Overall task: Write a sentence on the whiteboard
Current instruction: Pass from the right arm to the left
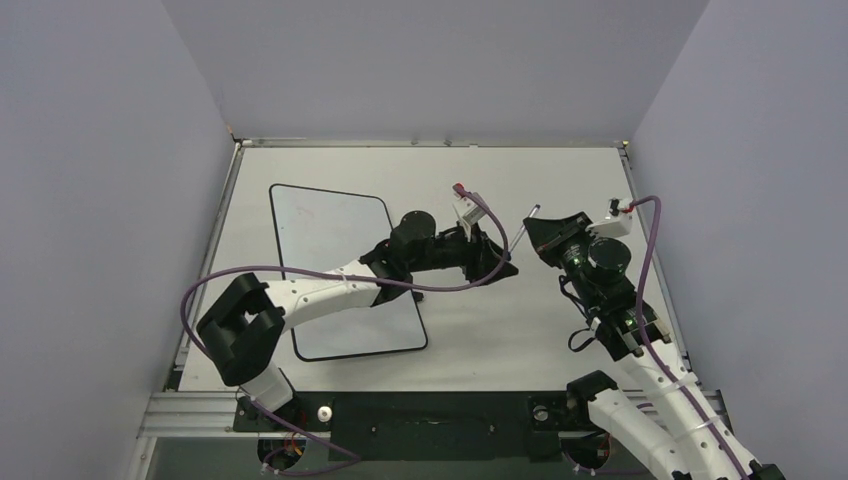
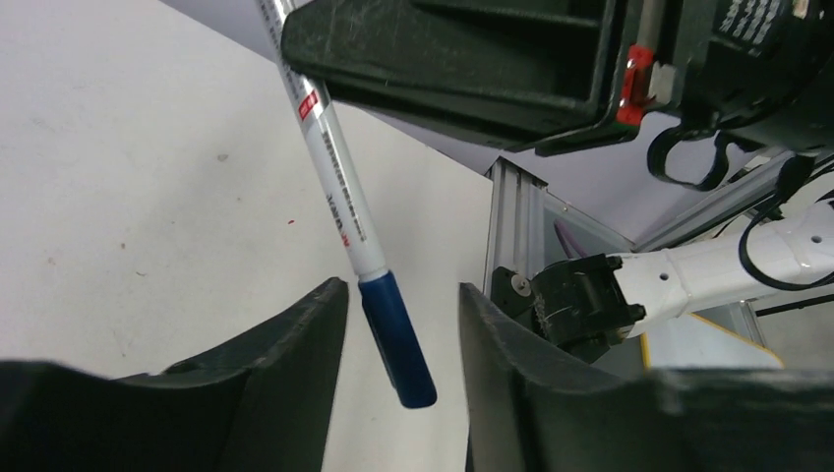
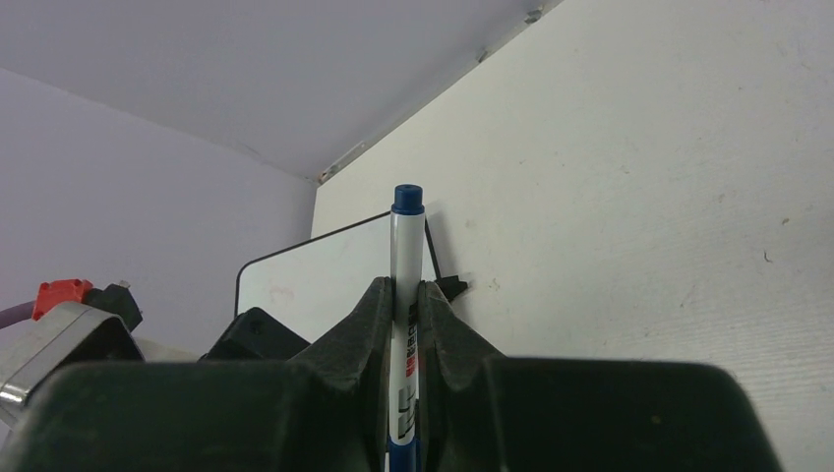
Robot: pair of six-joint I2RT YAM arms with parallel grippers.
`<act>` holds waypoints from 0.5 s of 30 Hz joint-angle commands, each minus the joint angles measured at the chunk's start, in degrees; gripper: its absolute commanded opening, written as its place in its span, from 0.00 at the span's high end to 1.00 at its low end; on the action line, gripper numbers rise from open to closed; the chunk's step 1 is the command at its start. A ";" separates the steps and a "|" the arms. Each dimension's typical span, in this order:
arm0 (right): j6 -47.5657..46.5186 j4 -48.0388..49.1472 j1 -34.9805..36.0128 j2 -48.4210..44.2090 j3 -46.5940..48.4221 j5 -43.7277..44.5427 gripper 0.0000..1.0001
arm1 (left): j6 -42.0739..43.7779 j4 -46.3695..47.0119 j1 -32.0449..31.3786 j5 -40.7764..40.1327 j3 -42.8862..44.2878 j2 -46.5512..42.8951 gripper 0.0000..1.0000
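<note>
Marker (image 3: 407, 246), likely light, stiff and slick, is sitting pinched at its barrel by the right gripper (image 3: 405, 287), right of the whiteboard (image 1: 325, 235). The left gripper (image 2: 401, 283) is straddling the cap (image 2: 398, 344), partly open and not touching it; that cap is looking like the place to grip.

Plain pale lilac walls (image 1: 100, 150) enclose the left, far and right sides of a flat white surface (image 1: 560, 180), evenly lit. A silver aluminium rail (image 1: 190, 412) runs along its near edge.

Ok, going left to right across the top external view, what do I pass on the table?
First the whiteboard → left hand, open → right hand, shut on the marker pen.
</note>
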 commanded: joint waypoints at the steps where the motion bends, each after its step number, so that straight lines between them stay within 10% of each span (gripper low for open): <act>1: 0.68 1.11 0.94 -0.63 1.40 1.30 1.00 | 0.39 3.72 -0.51 -0.96 4.25 0.85 0.63; 5: 0.79 1.01 1.46 -0.75 1.10 1.15 1.00 | 1.77 1.09 -0.52 -1.02 5.92 1.73 0.96; 12: -3.72 1.46 1.59 -3.00 1.14 -1.71 1.00 | 9.42 -10.17 -0.31 0.48 7.80 -0.69 1.00; 15: -9.51 0.28 1.41 -4.68 1.34 -5.23 0.59 | 13.83 -17.37 0.18 4.21 8.93 -2.38 1.00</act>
